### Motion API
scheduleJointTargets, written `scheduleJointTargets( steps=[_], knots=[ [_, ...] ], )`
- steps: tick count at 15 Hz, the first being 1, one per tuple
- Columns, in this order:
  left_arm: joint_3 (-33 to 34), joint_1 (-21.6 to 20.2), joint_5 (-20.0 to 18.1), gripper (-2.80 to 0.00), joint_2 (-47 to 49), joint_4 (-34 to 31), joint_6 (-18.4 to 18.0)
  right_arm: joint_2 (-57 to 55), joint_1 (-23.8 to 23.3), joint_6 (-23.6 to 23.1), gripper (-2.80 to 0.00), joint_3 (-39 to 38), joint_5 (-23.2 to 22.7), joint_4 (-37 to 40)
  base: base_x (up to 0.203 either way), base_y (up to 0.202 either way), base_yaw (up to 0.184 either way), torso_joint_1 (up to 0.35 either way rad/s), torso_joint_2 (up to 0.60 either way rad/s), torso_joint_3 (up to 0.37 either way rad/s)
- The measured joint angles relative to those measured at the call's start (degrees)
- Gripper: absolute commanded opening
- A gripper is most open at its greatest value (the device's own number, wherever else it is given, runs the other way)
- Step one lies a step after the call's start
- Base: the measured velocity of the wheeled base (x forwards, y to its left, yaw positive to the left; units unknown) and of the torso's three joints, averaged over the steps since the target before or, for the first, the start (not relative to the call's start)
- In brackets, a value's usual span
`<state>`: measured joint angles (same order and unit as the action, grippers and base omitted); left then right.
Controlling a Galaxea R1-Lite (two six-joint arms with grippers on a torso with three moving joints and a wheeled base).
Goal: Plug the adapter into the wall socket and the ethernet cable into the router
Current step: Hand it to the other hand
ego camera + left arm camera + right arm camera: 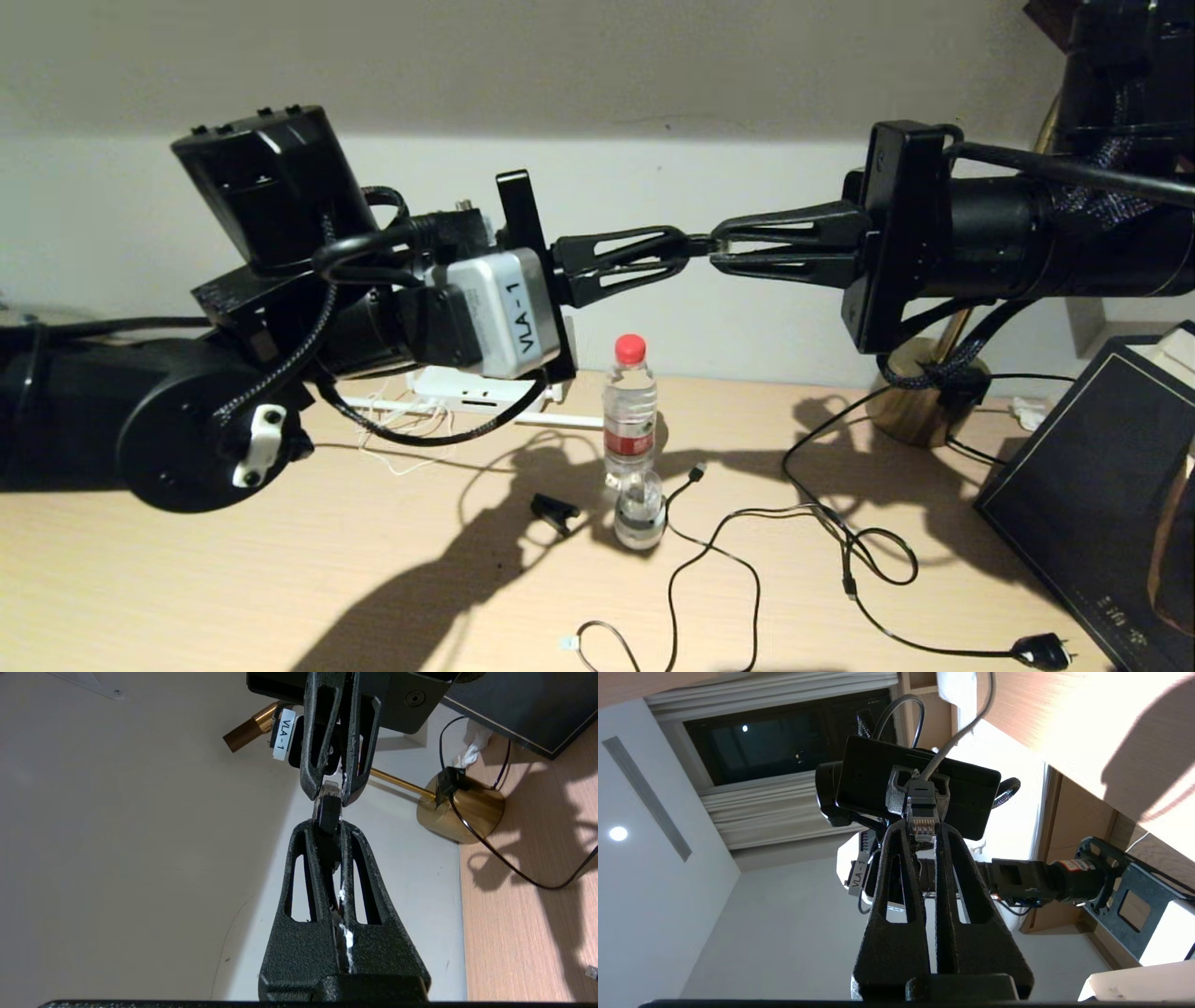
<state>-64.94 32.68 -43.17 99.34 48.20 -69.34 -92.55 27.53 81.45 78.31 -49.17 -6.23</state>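
Observation:
Both arms are raised above the desk, and my grippers meet tip to tip in the air. My left gripper [693, 248] [328, 826] is shut on the black body of the ethernet cable's plug [330, 811]. My right gripper [717, 248] [921, 831] is shut on the plug's clear tip [921, 823], whose gold contacts face its camera. The cable [948, 746] leaves behind the plug towards the desk. The white router [459, 386] lies on the desk behind my left arm, mostly covered by it, with one flat antenna [560, 420] showing. The adapter lies on the desk at the front right, and the wall socket is out of view.
A water bottle [630, 411] with a red cap stands mid-desk. Loose black cords [719, 546] lie in front of it, one ending in the black adapter [1041, 650]. A brass lamp base [920, 406] stands at the back right, a black box [1092, 485] at the right edge.

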Motion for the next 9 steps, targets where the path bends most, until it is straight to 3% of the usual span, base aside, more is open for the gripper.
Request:
scheduleJointTargets(
  steps=[4,5,9],
  knots=[
    [-0.05,0.37,0.1,-2.8,0.0,0.06,0.1,-0.01,0.0,-0.16,-2.8,0.0,-0.02,0.11,0.0,0.0,0.0,0.0,0.0,0.0],
    [-0.05,0.44,0.06,-2.8,0.0,0.09,0.1,-0.01,0.01,-0.49,0.0,-0.01,0.09,0.12,0.0,0.0,0.0,0.0,0.0,0.0],
    [3.72,0.26,0.21,-2.8,-0.69,0.48,1.31,0.3,-0.13,-0.71,0.0,-0.22,1.14,0.41,0.0,0.0,0.0,0.0,0.0,0.0]
  ],
)
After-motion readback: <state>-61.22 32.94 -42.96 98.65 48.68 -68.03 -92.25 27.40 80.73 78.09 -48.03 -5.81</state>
